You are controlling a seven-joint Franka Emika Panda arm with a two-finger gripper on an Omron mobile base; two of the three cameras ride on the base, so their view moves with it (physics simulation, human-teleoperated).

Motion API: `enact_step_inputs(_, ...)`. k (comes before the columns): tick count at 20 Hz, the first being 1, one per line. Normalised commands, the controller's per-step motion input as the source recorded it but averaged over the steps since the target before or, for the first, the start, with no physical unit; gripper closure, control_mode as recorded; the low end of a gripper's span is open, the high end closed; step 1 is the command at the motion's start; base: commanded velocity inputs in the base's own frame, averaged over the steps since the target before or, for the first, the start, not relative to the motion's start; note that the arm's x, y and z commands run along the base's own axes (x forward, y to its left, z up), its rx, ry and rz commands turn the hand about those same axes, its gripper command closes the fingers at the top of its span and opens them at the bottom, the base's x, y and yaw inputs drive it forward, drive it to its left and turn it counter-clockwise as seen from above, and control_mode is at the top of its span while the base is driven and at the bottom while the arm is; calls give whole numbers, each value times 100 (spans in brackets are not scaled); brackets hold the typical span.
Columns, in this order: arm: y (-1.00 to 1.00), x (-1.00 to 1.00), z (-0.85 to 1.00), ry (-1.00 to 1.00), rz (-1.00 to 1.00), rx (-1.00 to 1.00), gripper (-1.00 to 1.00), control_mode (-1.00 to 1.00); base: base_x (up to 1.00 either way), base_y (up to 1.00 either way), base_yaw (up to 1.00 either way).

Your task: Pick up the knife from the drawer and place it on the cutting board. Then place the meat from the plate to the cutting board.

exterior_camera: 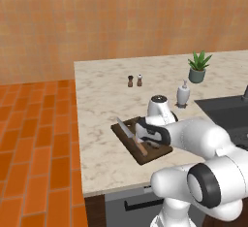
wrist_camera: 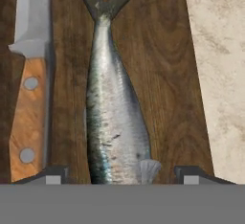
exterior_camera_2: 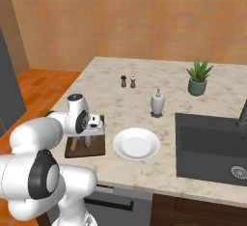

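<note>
Two dark finger tips (wrist_camera: 53,174) stand wide apart at the near edge of the hand view, and the gripper (wrist_camera: 121,174) straddles the head end of the meat (wrist_camera: 112,117), which turns out to be a small whole fish, silver-grey with a forked tail; whether the pads touch its flanks cannot be told, but nothing looks pinched. It lies flat along the cutting board (wrist_camera: 162,74), tail pointing away from the hand. Just beside it on the same board, parallel and apart by a narrow strip of wood, lies the knife (wrist_camera: 29,84), wooden handle with two rivets near the hand and silver blade beyond. Both task things therefore already rest on the board, so the job looks close to finished. As a judgement, the fish is light, soft and slick-skinned; if it needed shifting, the thick middle of the body across its narrow width would be the surest hold, squeezed gently. Past the board's edge runs the pale marble counter (exterior_camera_2: 193,109), where the white plate (exterior_camera_2: 136,143) sits bare just beside the board, with the dark sink (exterior_camera_2: 212,148) farther off.
</note>
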Motion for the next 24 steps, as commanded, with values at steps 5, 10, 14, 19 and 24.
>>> enact_step_inputs(5, 0, 0, 47, 0, -3, 0, -100, -100, 0, 0, 0)
enact_step_inputs(10, 20, -35, 100, 0, -5, -3, -100, -100, 0, 0, 0)
enact_step_inputs(14, 20, -62, 100, -13, 0, 0, -100, -100, 0, 0, 0)
enact_step_inputs(19, 3, -78, 100, -22, 0, 0, -100, -100, 0, 0, 0)
enact_step_inputs(24, 5, -88, 98, -39, 0, 0, -100, -100, 0, 0, 0)
